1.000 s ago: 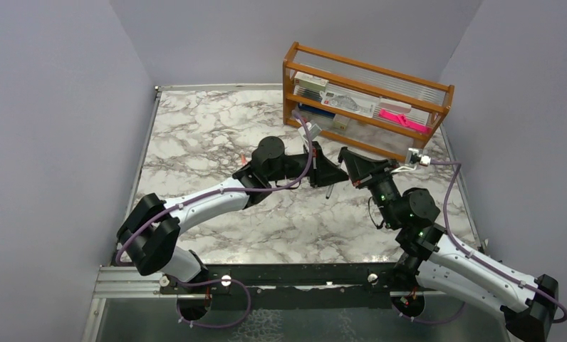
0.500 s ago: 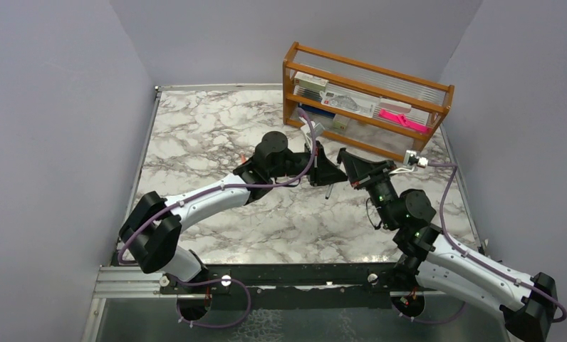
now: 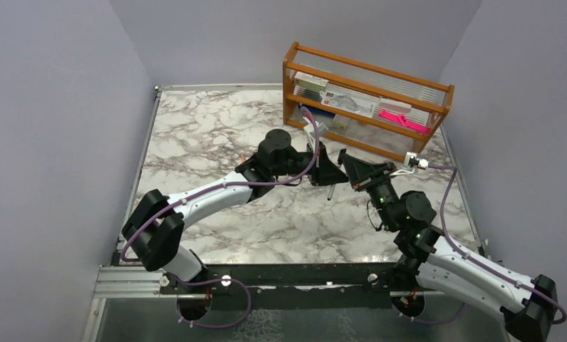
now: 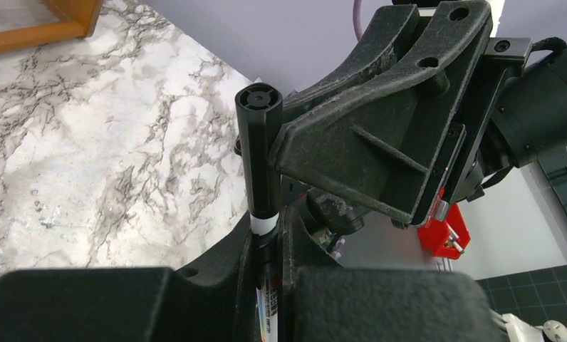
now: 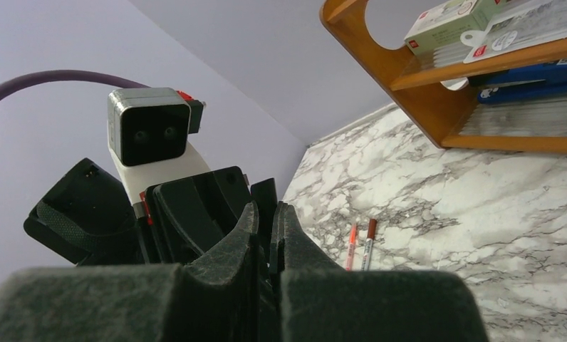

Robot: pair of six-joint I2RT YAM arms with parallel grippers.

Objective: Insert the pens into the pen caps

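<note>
Pen [image 4: 264, 226] up off the table [image 4: 110, 149], squeezed in the closed left gripper [image 4: 275, 253], lower part hidden. Black cap [image 4: 259, 149] on its top, pinched by the shut right gripper [image 4: 286, 146], tips hard to see.

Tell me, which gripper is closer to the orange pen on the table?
Left. The orange pen lies beyond the left gripper; the right gripper sits farther back, facing it.

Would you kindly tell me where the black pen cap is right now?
In the left wrist view's centre, the black pen cap sits on the pen in the left gripper, pinched by the right gripper.
</note>
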